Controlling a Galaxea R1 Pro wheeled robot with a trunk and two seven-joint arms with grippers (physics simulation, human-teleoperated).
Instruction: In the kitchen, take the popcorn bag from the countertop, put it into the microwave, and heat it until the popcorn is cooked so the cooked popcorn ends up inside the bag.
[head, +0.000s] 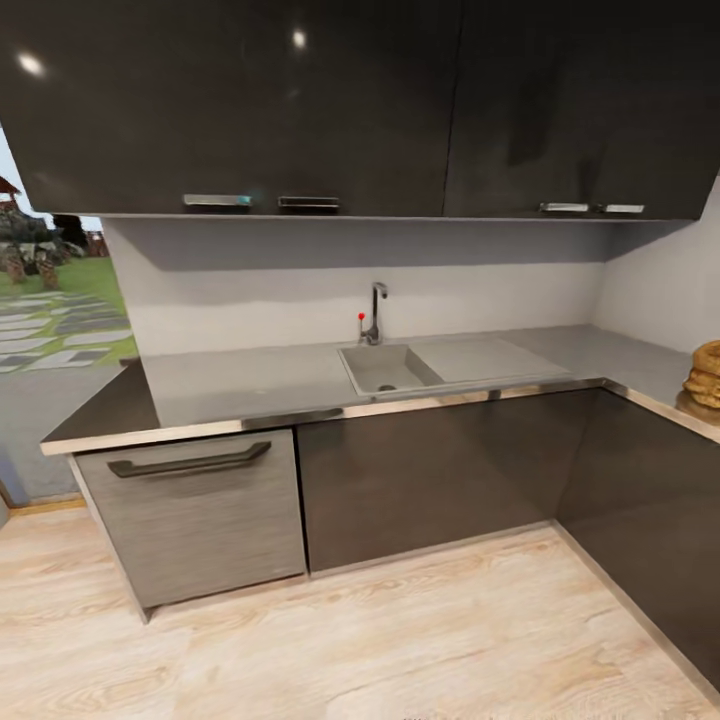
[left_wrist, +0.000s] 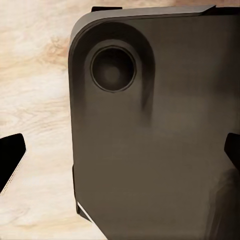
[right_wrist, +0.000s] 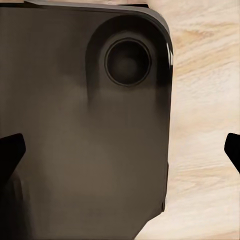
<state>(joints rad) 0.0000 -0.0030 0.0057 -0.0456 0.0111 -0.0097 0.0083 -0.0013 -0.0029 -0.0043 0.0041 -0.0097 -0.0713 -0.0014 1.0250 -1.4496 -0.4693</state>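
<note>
Counter (head: 260, 385) ahead, sink (head: 388, 370) at 12 o'clock. Bag, microwave not spotted yet. Left end effector (left_wrist: 120, 155) and right end effector (right_wrist: 120, 150) both spread, empty, over the robot base (left_wrist: 150, 140). Risk: searching the wrong counter run, or clipping cabinets (head: 420, 480) while turning.

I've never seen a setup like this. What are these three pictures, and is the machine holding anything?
They are simulator renders from a wheeled two-armed robot. The big picture is from its head camera: a grey countertop with a sink and tap, dark cabinets, and a stack of tan rings at the right edge. The other two come from cameras near each claw, looking down at the robot's own dark base over the wooden floor. The left claw and right claw are open and hold nothing.
</note>
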